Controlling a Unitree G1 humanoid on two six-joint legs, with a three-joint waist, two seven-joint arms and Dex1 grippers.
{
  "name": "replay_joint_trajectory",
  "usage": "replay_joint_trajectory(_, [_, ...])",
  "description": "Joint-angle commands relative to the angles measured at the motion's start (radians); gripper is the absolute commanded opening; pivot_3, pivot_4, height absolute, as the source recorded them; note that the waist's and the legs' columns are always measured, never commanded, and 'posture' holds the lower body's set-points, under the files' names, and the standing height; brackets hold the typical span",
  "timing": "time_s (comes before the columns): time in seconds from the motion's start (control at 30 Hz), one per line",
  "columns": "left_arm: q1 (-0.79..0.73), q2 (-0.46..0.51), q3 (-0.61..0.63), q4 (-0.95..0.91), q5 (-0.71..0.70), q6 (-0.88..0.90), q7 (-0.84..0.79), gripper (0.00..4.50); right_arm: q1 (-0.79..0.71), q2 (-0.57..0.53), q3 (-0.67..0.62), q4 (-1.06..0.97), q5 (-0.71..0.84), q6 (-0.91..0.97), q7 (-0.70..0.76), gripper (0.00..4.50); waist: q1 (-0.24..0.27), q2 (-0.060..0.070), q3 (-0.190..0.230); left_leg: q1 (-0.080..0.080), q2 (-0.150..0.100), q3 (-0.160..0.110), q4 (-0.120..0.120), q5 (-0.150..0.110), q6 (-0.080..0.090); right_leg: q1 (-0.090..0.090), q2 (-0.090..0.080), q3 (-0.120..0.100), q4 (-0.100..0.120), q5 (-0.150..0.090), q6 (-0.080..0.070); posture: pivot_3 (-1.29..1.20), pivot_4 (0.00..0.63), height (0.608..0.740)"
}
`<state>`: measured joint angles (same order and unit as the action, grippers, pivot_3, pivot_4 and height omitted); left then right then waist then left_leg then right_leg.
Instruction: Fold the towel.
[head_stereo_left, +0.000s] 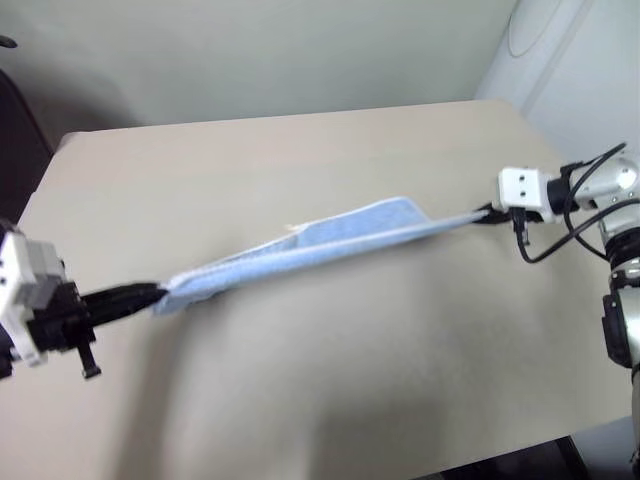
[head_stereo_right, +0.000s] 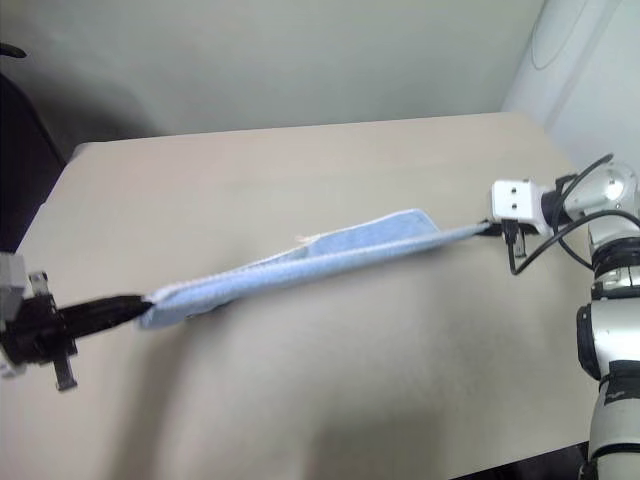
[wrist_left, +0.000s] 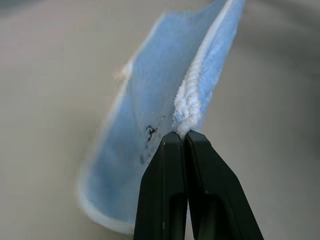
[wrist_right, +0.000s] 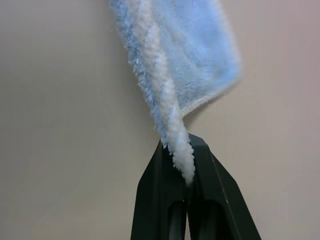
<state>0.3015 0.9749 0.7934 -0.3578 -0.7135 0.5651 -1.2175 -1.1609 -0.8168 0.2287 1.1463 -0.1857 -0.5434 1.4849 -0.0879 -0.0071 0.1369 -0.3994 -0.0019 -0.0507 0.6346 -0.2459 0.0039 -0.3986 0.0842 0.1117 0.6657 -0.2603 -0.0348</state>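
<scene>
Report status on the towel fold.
Left gripper and right gripper both shut on towel corners. Towel stretched between them above the table. Nothing in the way.

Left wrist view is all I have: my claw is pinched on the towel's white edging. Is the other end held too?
Observer: Yes. The right claw is shut on the far end of the towel, white edging caught between its fingers.
Operator: Is the cloth hanging free or lying on the table?
Observer: It is stretched into a narrow band between the left claw and the right one; whether its lower edge touches the table I cannot tell.
Operator: Which end is nearer the camera?
Observer: In the head views the left end sits lower and nearer; the band rises toward the right claw, farther across the table.
</scene>
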Motion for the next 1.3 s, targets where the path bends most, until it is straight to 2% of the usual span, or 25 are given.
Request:
replay_joint_trajectory(0.03, [0.065,-0.026,0.081,-0.002,0.035,-0.008,0.011,0.0,0.019,-0.089,-0.018,-0.025,0.006,0.029,0.057,0.03,0.003,0.0,0.0,0.001,0.0,0.0,0.002,0.0,0.001,0.001,0.0,0.0,0.002,0.001,0.0,0.0,0.15,0.74])
replay_joint_trajectory(0.1, [0.096,-0.042,0.073,-0.022,0.031,-0.012,0.014,0.0,0.016,-0.082,-0.013,-0.025,-0.009,0.023,0.031,0.03,0.005,0.001,0.0,0.004,0.0,0.0,0.005,-0.005,0.011,0.003,0.0,0.0,0.008,0.002,-0.001,0.0,0.15,0.74])
replay_joint_trajectory(0.17, [0.101,-0.05,0.054,-0.025,0.034,-0.017,0.028,0.0,-0.004,-0.063,-0.004,-0.014,-0.032,0.017,-0.027,0.03,0.006,0.001,0.0,0.011,0.0,0.0,0.008,-0.006,0.013,0.009,0.0,0.0,0.009,0.002,-0.001,0.0,0.15,0.74])
replay_joint_trajectory(0.3, [0.017,-0.044,-0.026,0.062,0.073,-0.042,0.097,0.0,-0.074,0.005,0.049,0.034,-0.117,0.026,-0.203,0.03,0.01,0.002,0.0,0.017,0.0,0.0,0.007,-0.007,0.014,0.015,0.0,0.0,0.008,0.002,-0.001,0.0,0.15,0.74])
replay_joint_trajectory(0.43, [-0.117,-0.024,-0.15,0.199,0.175,-0.113,0.169,0.0,-0.133,0.073,0.122,0.095,-0.222,0.044,-0.374,0.03,0.013,0.003,0.0,0.016,0.0,0.0,0.006,-0.007,0.013,0.012,0.0,0.0,0.01,0.001,-0.001,0.0,0.15,0.74])
replay_joint_trajectory(0.73, [-0.343,-0.013,-0.357,0.426,0.328,-0.242,0.232,0.0,-0.195,0.207,0.187,0.172,-0.333,0.116,-0.617,0.03,0.018,0.003,0.0,0.008,-0.001,0.0,0.004,-0.002,0.003,0.005,0.0,0.0,0.006,0.001,-0.001,0.0,0.15,0.74])
replay_joint_trajectory(0.9, [-0.392,-0.019,-0.415,0.465,0.36,-0.261,0.241,0.0,-0.197,0.246,0.195,0.185,-0.366,0.138,-0.707,0.03,0.017,0.003,0.0,0.007,-0.001,0.0,0.003,-0.002,0.003,0.003,0.0,0.0,0.006,0.001,-0.001,0.0,0.15,0.74])
replay_joint_trajectory(1.1, [-0.381,-0.025,-0.446,0.453,0.355,-0.242,0.224,0.0,-0.192,0.252,0.187,0.189,-0.378,0.138,-0.734,0.03,0.017,0.002,0.0,0.006,-0.001,0.0,0.002,-0.002,0.003,0.002,0.0,0.0,0.005,0.001,-0.001,0.0,0.15,0.74])
replay_joint_trajectory(1.2, [-0.378,-0.032,-0.437,0.445,0.322,-0.207,0.213,0.71,-0.192,0.248,0.174,0.19,-0.364,0.142,-0.718,0.66,0.017,0.003,0.0,0.006,-0.001,0.0,0.002,-0.002,0.003,0.002,0.0,0.0,0.006,0.001,-0.001,0.0,0.15,0.74])
replay_joint_trajectory(1.3, [-0.374,-0.03,-0.427,0.434,0.31,-0.199,0.203,1.72,-0.187,0.238,0.174,0.187,-0.361,0.122,-0.694,1.64,0.017,0.002,0.0,0.006,-0.001,0.0,0.002,-0.002,0.002,0.002,0.0,0.0,0.005,0.001,-0.001,0.0,0.15,0.74])
